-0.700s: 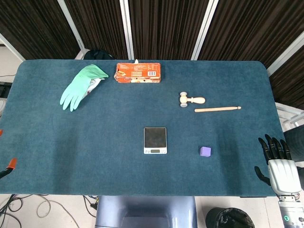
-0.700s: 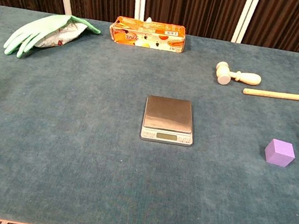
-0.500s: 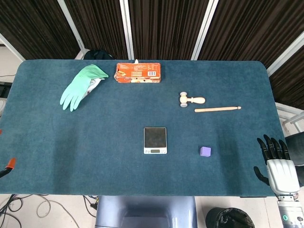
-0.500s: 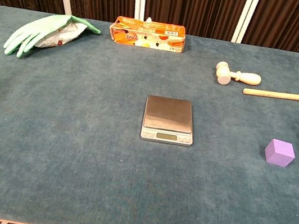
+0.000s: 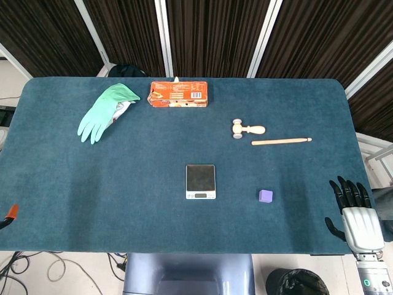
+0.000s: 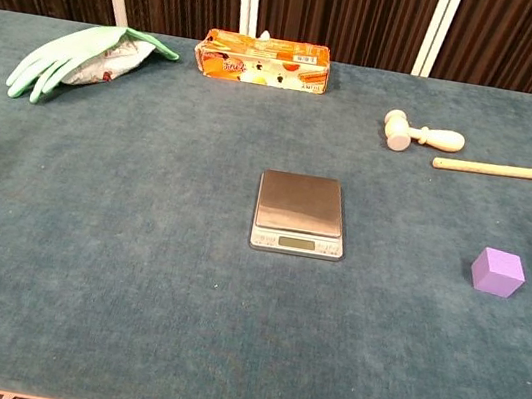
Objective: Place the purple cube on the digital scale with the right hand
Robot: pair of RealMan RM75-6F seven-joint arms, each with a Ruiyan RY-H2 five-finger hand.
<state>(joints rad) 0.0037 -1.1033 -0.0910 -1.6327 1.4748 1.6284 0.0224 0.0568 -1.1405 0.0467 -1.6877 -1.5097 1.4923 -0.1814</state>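
Note:
The purple cube (image 5: 265, 196) (image 6: 497, 272) sits on the blue table cloth, right of the digital scale (image 5: 201, 181) (image 6: 301, 213), which lies flat near the table's middle with nothing on its plate. In the head view my right hand (image 5: 352, 212) hovers at the table's front right corner, well to the right of the cube. Its black fingers are spread and it holds nothing. The chest view shows neither hand. My left hand shows only an orange tip at the left edge of the head view.
A green rubber glove (image 5: 103, 112) lies at the back left and an orange packet (image 5: 178, 94) behind the scale. A small wooden mallet (image 5: 247, 129) and a wooden stick (image 5: 281, 141) lie beyond the cube. My orange-tipped left hand pokes in at the left edge.
My right hand has shifted slightly left and down near the table's front right corner. My orange-tipped left hand at the left edge has drawn back. Cube and scale have not moved.

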